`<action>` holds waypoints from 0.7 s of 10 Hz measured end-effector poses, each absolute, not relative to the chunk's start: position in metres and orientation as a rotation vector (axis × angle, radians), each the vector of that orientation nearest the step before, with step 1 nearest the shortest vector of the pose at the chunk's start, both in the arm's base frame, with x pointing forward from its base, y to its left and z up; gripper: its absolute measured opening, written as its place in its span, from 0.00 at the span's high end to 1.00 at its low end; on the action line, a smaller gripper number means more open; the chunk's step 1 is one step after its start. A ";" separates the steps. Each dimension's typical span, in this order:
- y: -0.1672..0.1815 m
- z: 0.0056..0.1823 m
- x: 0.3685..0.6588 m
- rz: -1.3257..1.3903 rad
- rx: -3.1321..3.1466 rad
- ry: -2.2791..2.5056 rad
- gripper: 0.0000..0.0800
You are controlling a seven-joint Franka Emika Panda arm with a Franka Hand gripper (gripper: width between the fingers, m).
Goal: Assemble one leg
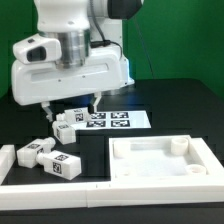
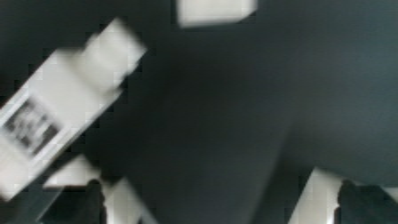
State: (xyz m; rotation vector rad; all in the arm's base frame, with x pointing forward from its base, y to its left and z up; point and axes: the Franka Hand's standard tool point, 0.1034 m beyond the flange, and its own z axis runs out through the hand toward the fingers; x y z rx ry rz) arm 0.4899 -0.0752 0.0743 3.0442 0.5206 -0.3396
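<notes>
The white robot arm (image 1: 70,55) is pointing straight down over the black table (image 1: 180,110), its gripper (image 1: 70,108) hanging spread wide above a small chunky white plastic tagged leg (image 1: 67,129).

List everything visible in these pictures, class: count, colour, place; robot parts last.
Flat black table: one, black, beneath everything.
Thin flat white marker board: one, white with black tags, table's middle.
Small white chunky plastic leg blocks: apparently four, white with black tags, exterior view's left; two in front, two by the marker board.
Wide square white tray-like plastic panel with raised rim: one, white, exterior view's right front.
Long white U-shaped plastic rail: one, white, front and exterior view's left and right edges.
White robot arm: one, white, above the marker board.
Claw: one, white-bodied, open, over the two blocks by the marker board.
</notes>
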 end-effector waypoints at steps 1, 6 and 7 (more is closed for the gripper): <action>-0.064 0.075 0.488 -0.467 2.993 0.498 0.19; -0.066 0.065 0.474 -0.923 2.884 0.594 0.19; -0.085 0.062 0.470 -1.031 2.833 0.626 0.19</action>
